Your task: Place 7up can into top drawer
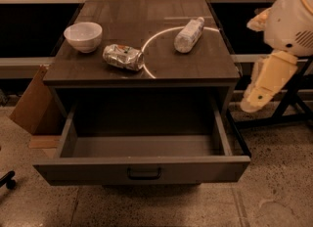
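The 7up can [123, 56], silvery and dented with green and red marks, lies on its side on the dark cabinet top [195, 67], left of centre. The top drawer [142, 168] is pulled fully open below it. Its inside is bare, and its dark bar handle [144, 173] sits at the middle of the front panel. The cream-coloured end of my arm [271, 77] and its gripper show at the right, beside the cabinet and apart from the can. My gripper is open.
A white bowl [83, 36] stands at the top's left and a clear plastic bottle [189, 34] lies at its right. A cardboard box [32, 101] leans on the cabinet's left side. A black stand [293, 103] is behind my arm.
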Controlling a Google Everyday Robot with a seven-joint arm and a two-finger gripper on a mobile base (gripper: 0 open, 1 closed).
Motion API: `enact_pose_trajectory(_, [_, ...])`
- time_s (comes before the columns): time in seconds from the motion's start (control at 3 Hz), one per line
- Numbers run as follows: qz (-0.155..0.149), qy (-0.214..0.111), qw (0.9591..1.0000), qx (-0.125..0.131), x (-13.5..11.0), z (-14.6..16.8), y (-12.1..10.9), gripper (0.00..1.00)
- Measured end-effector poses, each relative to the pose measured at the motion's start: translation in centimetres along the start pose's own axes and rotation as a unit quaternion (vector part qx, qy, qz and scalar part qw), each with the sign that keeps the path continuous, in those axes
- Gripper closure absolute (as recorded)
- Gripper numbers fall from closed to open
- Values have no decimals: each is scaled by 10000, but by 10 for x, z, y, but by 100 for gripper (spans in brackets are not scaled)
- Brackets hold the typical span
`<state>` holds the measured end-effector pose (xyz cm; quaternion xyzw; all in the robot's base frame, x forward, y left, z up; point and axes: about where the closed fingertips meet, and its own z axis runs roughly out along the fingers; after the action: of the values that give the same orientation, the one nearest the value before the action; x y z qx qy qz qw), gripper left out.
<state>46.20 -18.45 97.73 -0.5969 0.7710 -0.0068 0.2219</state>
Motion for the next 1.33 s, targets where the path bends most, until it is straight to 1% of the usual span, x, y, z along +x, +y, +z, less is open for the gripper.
enact_pose_trajectory(0.33, [56, -452, 9989, -120, -23, 23, -8, 0])
enact_pose_trajectory(0.67, [184, -832, 9960, -260, -46, 47, -17, 0])
enact_pose_trajectory(1.0, [341, -1119, 9925, -353, -70, 74, -32, 0])
enact_pose_trajectory(1.33, [341, -1119, 9925, -353, -70, 74, -32, 0])
